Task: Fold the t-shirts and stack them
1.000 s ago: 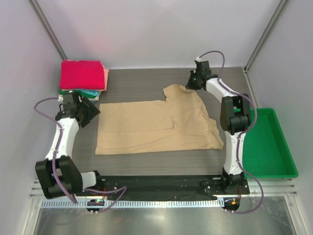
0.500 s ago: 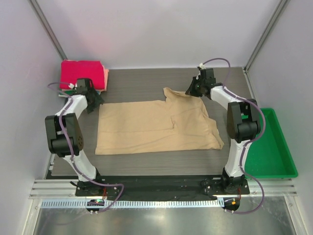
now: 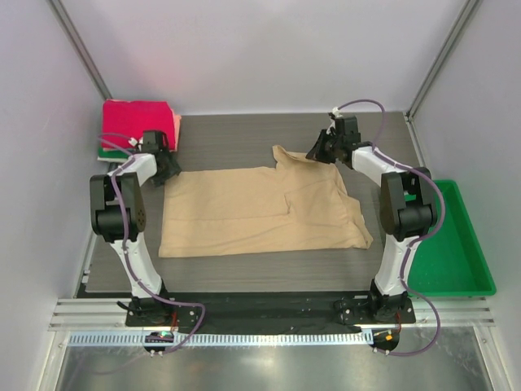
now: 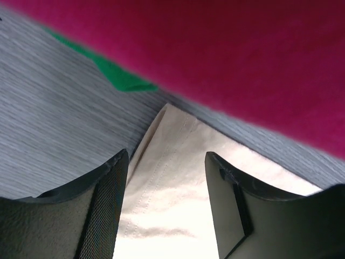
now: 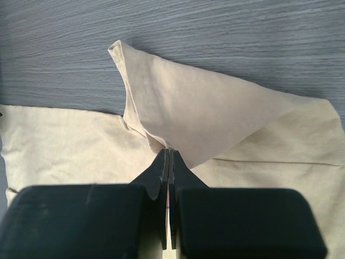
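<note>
Mostly showing one tan t-shirt lying flat across the middle of the dark table, looking partly folded. Pinching a raised fold of its cloth near the far right corner with the right gripper, with jaws pressed together on the fabric and pulling it up into a small peak. Hovering the left gripper over the far left corner of the same shirt, with jaws wide on either side of the hemmed corner and now closing on it. Judging the cloth as light, thin and limp: sagging and creasing wherever unsupported, unlikely to slip from a firm pinch, not fragile. Judging the two far corners as the sensible holds, taking every layer at the hem so as to carry the edge over evenly. Counting one shirt laid out for folding and one stack of folded t-shirts at the table's far left, just beside the left gripper: bright pink-red on top, with salmon and green edges peeking out below, so at least three, with any further layers hidden. Counting two arms, and one green tray sitting off to the right, apart from the cloth.
</note>
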Controlling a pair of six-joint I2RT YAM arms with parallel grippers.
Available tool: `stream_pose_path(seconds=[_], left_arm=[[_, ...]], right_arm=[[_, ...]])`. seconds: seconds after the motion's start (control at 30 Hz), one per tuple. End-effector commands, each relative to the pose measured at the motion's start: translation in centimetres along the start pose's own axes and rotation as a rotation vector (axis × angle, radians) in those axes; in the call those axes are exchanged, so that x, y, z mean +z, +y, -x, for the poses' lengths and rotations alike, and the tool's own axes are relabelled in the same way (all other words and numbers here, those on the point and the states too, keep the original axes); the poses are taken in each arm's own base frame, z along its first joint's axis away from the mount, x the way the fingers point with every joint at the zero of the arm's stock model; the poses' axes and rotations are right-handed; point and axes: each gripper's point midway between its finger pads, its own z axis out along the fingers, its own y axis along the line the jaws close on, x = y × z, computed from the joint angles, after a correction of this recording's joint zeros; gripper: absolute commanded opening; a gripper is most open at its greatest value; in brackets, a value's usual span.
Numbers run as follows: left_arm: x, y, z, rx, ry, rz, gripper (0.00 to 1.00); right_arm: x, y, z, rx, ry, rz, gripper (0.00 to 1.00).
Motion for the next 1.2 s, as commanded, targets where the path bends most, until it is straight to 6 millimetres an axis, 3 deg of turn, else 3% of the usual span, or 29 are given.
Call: stream_pose_path(seconds=[0.0, 0.33, 0.43, 0.47, 0.77, 0.87, 1.17], left_arm=[[0.1, -0.8, 2.6, 0.016, -0.078, -0.014, 0.6], [1.3, -0.8, 2.9, 0.043, -0.056, 0.004, 0.57], [1.6, -1.2, 1.9, 0.043, -0.012, -0.019, 0.45], [1.6, -1.2, 2.0, 0.041, -0.011, -0.019, 0.35], [1.1, -0.8, 1.4, 0.027, -0.005, -0.011, 0.0], [0.5, -0.7, 1.4, 0.01, -0.013, -0.01, 0.0], [-4.1, -0.6, 2.8, -0.048, -0.091, -0.039, 0.0]], right_arm=[[-1.7, 2.7, 2.4, -0.02, -0.078, 0.074, 0.01], [-1.2, 2.8, 1.9, -0.01, -0.06, 0.093, 0.01], [-1.2, 2.7, 1.8, -0.007, -0.059, 0.09, 0.01], [-1.2, 2.8, 1.9, -0.008, -0.059, 0.092, 0.01], [-1.3, 3.0, 2.1, -0.001, -0.063, 0.098, 0.01], [-1.6, 3.4, 2.5, 0.002, -0.07, 0.109, 0.01], [-3.4, 5.4, 4.2, -0.001, -0.113, 0.148, 0.01]])
